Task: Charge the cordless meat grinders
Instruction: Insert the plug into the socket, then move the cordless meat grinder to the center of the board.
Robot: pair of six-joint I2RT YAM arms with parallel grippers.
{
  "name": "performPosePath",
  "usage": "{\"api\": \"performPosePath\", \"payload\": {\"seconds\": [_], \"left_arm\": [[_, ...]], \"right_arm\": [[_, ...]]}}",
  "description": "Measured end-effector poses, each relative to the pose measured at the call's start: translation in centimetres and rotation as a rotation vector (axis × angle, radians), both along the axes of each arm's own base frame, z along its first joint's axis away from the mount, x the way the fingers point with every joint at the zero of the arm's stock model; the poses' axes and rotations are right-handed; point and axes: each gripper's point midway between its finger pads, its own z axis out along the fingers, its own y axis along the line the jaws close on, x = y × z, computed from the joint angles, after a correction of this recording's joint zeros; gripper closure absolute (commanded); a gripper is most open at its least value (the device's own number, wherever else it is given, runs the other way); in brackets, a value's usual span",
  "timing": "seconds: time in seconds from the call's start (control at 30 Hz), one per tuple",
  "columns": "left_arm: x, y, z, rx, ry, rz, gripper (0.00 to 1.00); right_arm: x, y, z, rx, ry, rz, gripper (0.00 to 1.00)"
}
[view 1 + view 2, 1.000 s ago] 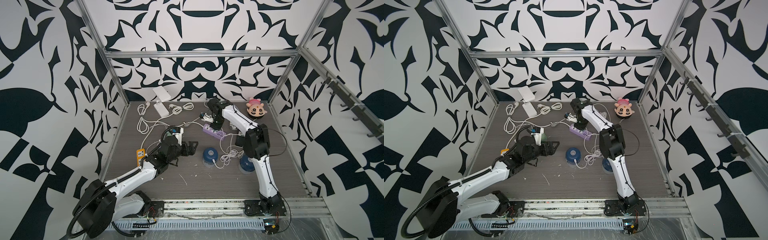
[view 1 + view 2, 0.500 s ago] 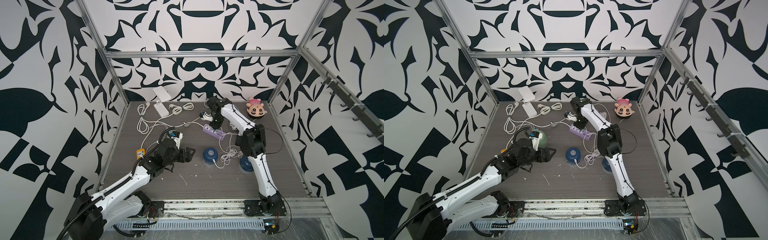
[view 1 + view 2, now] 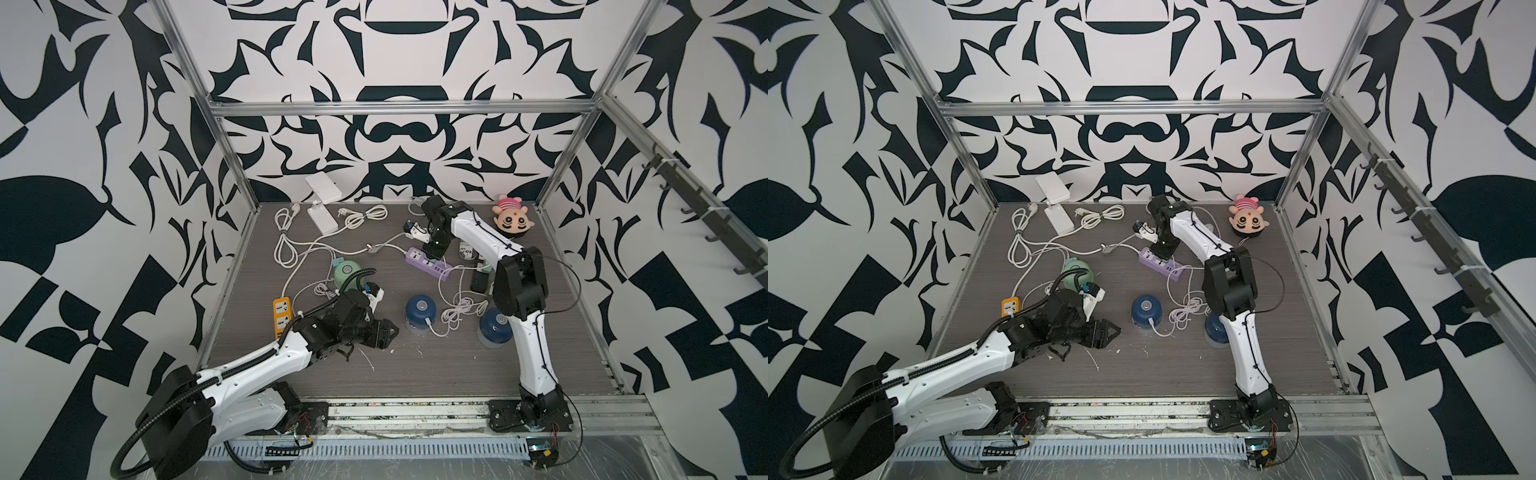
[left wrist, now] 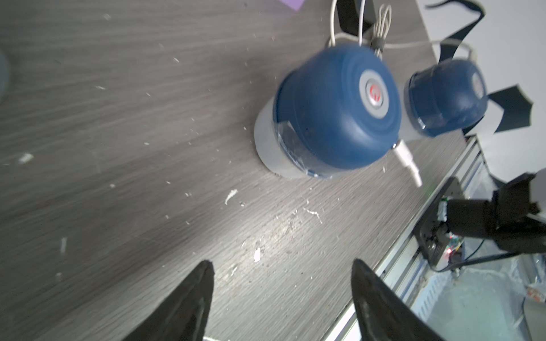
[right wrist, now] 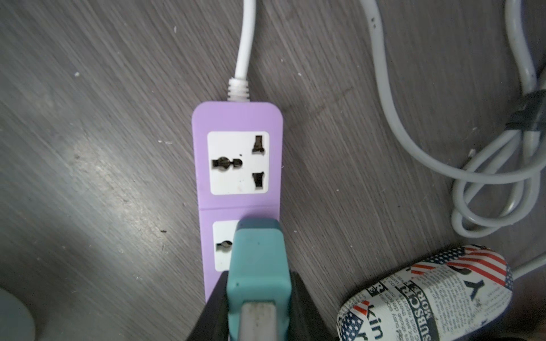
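Grey wood-grain tabletop, patterned enclosure: middle navy grinder visibly cabled, second navy grinder and mint grinder part-hidden by arms (cabling unclear), right gripper clamping teal charger plug over purple power strip, seating undecidable, left gripper agape, empty, near middle grinder.

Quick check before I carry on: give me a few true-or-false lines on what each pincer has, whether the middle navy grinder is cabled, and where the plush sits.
1. The right pincer grips a teal plug over the purple power strip. True.
2. The left pincer holds the mint green grinder. False: it is open and empty, apart from that grinder.
3. A white cable is plugged into the middle navy grinder. True.
4. The pink plush rests on the orange power strip. False: it sits in the far right corner, well away from that strip.
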Motion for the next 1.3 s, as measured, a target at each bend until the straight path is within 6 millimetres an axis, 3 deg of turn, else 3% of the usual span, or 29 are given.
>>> {"api": "performPosePath", "payload": {"seconds": [0.13, 0.27, 0.33, 0.4, 0.43, 0.6, 0.8, 1.03, 1.3], "left_arm": [[-1.3, -1.2, -1.9, 0.052, 0.007, -0.08, 0.24], [-1.7, -2.1, -3.8, 0.1, 0.001, -0.136, 0.24], [-1.6, -2.4, -4.8, 0.121, -0.003, -0.15, 0.24], [-1.5, -2.5, -5.5, 0.139, -0.01, -0.162, 0.25], [-1.4, -2.7, -5.8, 0.145, -0.016, -0.169, 0.25], [-0.6, -4.1, -5.6, 0.133, -0.057, -0.194, 0.26], [0.3, -5.7, -5.4, 0.115, -0.096, -0.212, 0.26], [1.7, -7.8, -5.5, 0.106, -0.131, -0.233, 0.27], [4.0, -11.6, -4.7, 0.071, -0.172, -0.254, 0.27]], "right_arm": [[0.1, -0.2, 0.1, 0.021, 0.006, -0.019, 1.0], [0.3, -0.3, 0.4, 0.038, -0.004, -0.048, 0.74], [0.2, -0.5, 0.6, 0.046, -0.006, -0.068, 0.66], [0.0, -0.7, 0.6, 0.053, -0.003, -0.087, 0.34], [0.0, -0.8, 0.7, 0.056, -0.002, -0.099, 0.06], [0.2, -0.9, 1.9, 0.082, -0.021, -0.13, 0.01], [0.5, -0.9, 5.4, 0.127, -0.084, -0.152, 0.0], [0.3, -1.2, 12.6, 0.233, -0.252, -0.2, 0.0], [-3.2, -3.8, 20.3, 0.385, -0.46, -0.342, 0.0]]}}
